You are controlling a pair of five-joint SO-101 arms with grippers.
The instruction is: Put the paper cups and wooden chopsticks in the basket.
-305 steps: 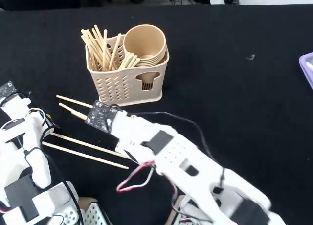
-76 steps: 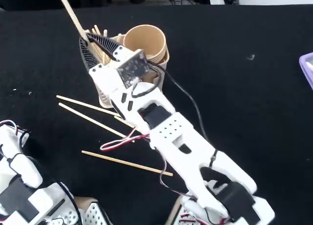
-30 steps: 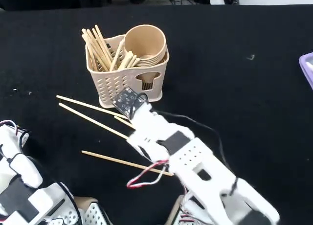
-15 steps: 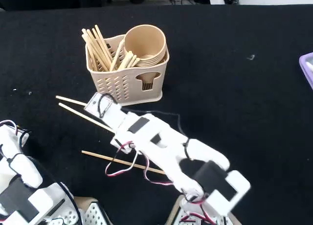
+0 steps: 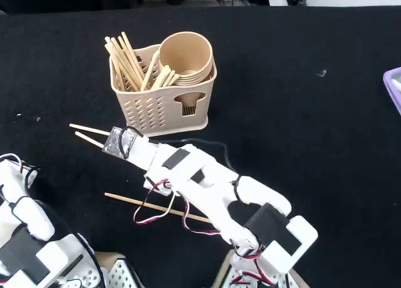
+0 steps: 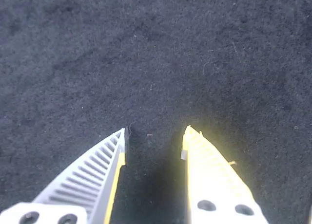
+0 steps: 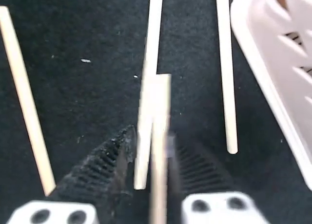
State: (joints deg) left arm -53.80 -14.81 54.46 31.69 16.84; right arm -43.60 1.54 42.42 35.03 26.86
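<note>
While the basket (image 5: 156,106) holds paper cups (image 5: 186,53) and chopsticks (image 5: 128,59) in the high view, the right arm (image 5: 188,172) lies at its 7 o'clock. Left wrist view: left jaws partly open, holding nothing, above the tabletop (image 6: 146,48). Right wrist view: right jaws partly open around two loose chopsticks (image 7: 154,39).

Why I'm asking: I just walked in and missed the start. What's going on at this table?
The right gripper is down at the loose chopsticks lying on the table beside the basket. Another chopstick lies nearer the arms' bases. The basket already holds the paper cups and a bunch of chopsticks. The left gripper is open over bare table, holding nothing.
</note>
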